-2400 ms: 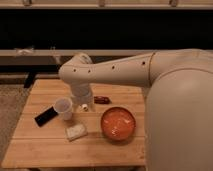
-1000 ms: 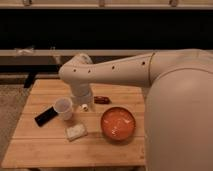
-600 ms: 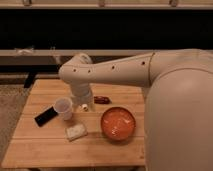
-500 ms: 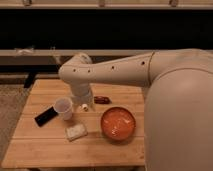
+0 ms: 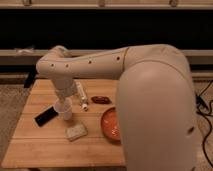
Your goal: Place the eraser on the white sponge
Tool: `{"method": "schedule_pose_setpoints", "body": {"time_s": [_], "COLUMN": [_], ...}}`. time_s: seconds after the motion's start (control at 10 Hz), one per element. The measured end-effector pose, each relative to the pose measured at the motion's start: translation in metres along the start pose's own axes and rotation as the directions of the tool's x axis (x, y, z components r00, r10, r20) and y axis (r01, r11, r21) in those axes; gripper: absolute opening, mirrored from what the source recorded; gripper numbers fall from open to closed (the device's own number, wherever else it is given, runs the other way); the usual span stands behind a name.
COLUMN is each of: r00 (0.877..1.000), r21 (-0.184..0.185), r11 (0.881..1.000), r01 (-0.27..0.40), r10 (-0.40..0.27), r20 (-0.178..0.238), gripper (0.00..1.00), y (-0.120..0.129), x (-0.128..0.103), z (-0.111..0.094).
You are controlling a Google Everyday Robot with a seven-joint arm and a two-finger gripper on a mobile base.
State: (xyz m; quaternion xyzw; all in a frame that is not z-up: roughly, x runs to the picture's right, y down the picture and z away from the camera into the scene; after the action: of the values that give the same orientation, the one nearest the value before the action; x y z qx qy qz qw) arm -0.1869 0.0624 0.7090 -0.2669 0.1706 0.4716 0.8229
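The eraser (image 5: 46,115) is a flat black block lying at an angle on the left part of the wooden table (image 5: 60,152). The white sponge (image 5: 76,132) is a small off-white pad nearer the front, right of the eraser and apart from it. My arm bends down from the upper left, and my gripper (image 5: 69,96) hangs at its end. It sits just above and behind the translucent white cup (image 5: 64,110), to the upper right of the eraser and above the sponge. Nothing shows in the gripper.
An orange bowl (image 5: 111,124) sits right of the sponge, partly hidden by my arm's large shell. A small dark red-brown object (image 5: 100,99) lies behind the bowl. A slim white stick-shaped thing (image 5: 82,96) lies beside the cup. Dark shelving runs behind the table.
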Motion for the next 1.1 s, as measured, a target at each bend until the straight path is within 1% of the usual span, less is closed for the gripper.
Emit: {"method": "schedule_pose_setpoints", "body": {"time_s": [0.1, 0.2, 0.3, 0.4, 0.5, 0.6, 0.7, 0.9, 1.0, 1.1], "r00": [0.995, 0.982, 0.959, 0.941, 0.914, 0.879, 0.846, 0.799, 0.772, 0.751], "r21": [0.012, 0.025, 0.038, 0.044, 0.049, 0.052, 0.053, 0.051, 0.047, 0.044], "r11": [0.995, 0.982, 0.959, 0.94, 0.913, 0.879, 0.846, 0.797, 0.77, 0.749], "r01": [0.103, 0.188, 0.281, 0.338, 0.404, 0.475, 0.531, 0.601, 0.636, 0.661], "r10": [-0.103, -0.189, -0.282, -0.339, -0.406, -0.476, -0.532, -0.602, -0.635, -0.658], "r20": [0.005, 0.008, 0.013, 0.016, 0.019, 0.018, 0.011, -0.012, -0.031, -0.054], "gripper": [0.65, 0.65, 0.65, 0.65, 0.65, 0.65, 0.65, 0.65, 0.65, 0.65], "y": [0.018, 0.036, 0.057, 0.07, 0.084, 0.1, 0.112, 0.126, 0.136, 0.142], "x": [-0.011, -0.02, -0.029, -0.035, -0.04, -0.041, -0.043, -0.049, -0.053, -0.058], "z": [0.0, 0.002, 0.004, 0.006, 0.007, 0.01, 0.015, 0.026, 0.036, 0.048]}}
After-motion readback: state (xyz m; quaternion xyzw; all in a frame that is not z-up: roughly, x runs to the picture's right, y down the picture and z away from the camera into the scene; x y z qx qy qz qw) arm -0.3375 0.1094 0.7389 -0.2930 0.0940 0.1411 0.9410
